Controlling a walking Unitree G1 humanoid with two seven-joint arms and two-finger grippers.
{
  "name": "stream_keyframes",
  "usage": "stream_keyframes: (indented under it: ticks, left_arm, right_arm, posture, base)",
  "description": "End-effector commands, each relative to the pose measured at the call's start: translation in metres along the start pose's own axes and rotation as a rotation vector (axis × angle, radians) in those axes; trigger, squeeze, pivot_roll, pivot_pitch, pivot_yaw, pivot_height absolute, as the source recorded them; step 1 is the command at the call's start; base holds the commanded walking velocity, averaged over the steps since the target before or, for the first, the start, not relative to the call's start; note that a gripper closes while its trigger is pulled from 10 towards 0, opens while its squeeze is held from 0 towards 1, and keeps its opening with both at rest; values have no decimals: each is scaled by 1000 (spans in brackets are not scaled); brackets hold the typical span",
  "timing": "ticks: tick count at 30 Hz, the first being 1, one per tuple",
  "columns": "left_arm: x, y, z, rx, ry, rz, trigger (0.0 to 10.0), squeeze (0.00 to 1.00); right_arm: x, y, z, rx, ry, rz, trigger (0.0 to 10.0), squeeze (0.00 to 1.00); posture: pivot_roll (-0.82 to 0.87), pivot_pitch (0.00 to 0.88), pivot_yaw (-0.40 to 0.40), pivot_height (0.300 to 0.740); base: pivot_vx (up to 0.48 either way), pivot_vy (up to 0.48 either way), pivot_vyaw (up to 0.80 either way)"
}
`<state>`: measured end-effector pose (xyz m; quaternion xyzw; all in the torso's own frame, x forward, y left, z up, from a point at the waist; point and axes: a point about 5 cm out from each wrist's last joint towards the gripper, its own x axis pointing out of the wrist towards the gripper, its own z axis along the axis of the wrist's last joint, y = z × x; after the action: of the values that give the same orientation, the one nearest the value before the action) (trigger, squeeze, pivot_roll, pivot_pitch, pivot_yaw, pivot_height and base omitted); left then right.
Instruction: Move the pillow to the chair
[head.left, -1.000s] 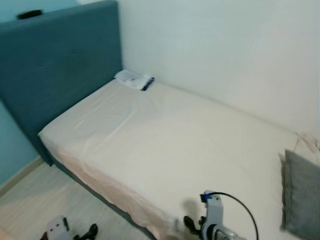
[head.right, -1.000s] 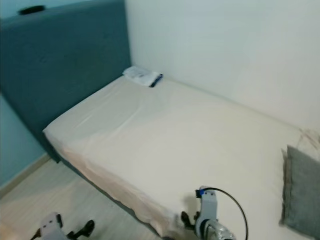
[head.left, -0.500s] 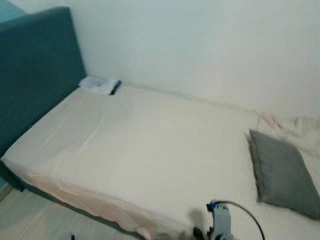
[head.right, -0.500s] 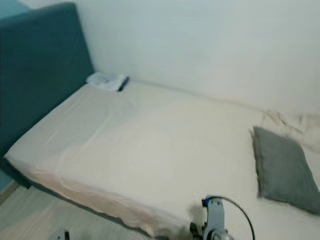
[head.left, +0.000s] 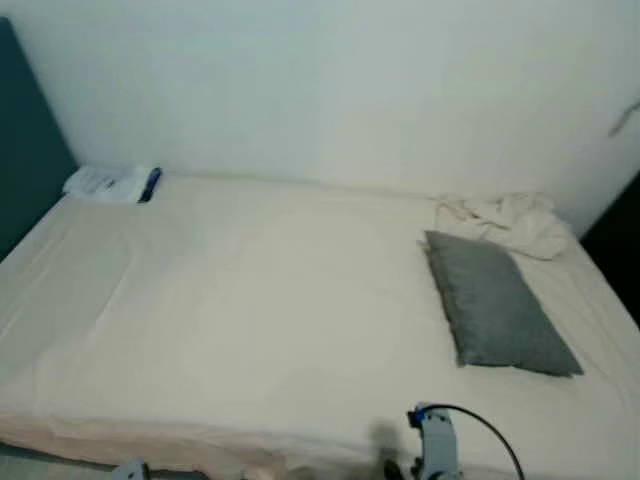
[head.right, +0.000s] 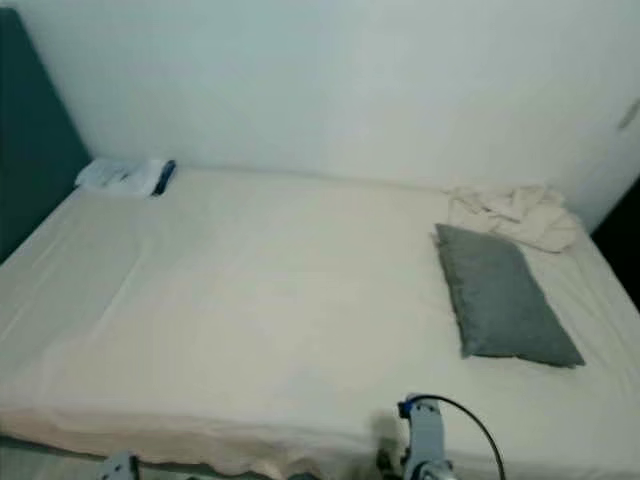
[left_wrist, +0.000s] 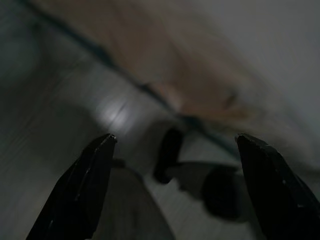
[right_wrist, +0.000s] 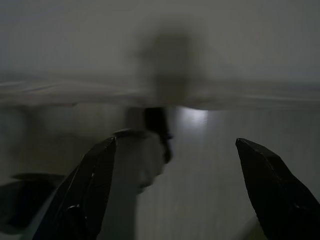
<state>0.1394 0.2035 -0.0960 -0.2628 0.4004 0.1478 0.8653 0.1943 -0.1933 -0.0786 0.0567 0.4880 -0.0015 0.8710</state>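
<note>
Your left gripper (left_wrist: 175, 185) hangs low with its two black fingers spread wide, nothing between them — past them you see blurred floor (left_wrist: 60, 100) and the bed's lower edge. Your right gripper (right_wrist: 175, 190) is likewise spread apart and empty, low beside the bed; its wrist (head.left: 433, 445) with a looping black cable pokes up at the mattress's near edge. The grey pillow (head.left: 495, 305) lies flat on the cream bed (head.left: 250, 310), toward your right and well apart from both grippers. Just behind it, touching its far end, sits a crumpled cream sheet (head.left: 505, 220). A small folded white bundle (head.left: 110, 184) rests in the far left corner by the teal headboard (head.left: 25, 160).
</note>
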Motion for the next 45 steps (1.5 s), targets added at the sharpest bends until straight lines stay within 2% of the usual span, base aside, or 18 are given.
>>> stream_keyframes:
  ticks: [1, 12, 17, 27, 35, 45]
  left_arm:
    - [-6, 11, -13, -12, 46, 40, 10000, 0]
    - [-7, 14, -13, -19, 53, 58, 10000, 0]
    - [-6, 13, -13, 1, 59, 48, 10000, 0]
    - [-7, 12, -16, 6, 75, 43, 10000, 0]
    - [-8, 13, -18, 5, 81, 44, 10000, 0]
    - [-9, 15, -20, -17, 83, 63, 10000, 0]
  right_arm:
    - [0, 3, -5, 6, 17, 5, 10000, 0]
    - [0, 3, -5, 3, 9, 5, 10000, 0]
    - [0, 1, 1, 16, -27, -4, 10000, 0]
    - [0, -3, 5, 3, -32, -22, 10000, 0]
    - [0, -3, 5, -5, -29, -13, 10000, 0]
    - [-1, -5, 0, -1, -10, -31, 10000, 0]
  posture:
    - [-48, 54, -29, 740]
    - [-55, 55, -30, 740]
    - [-58, 53, -34, 740]
    - [-58, 46, -41, 740]
    - [-56, 47, -43, 740]
    - [-61, 56, -40, 740]
  base:
    - [0, 0, -694]
    - [0, 0, -698]
    - [0, 0, -378]
    - [0, -448, 0]
    - [0, -480, -752]
    - [0, -341, 0]
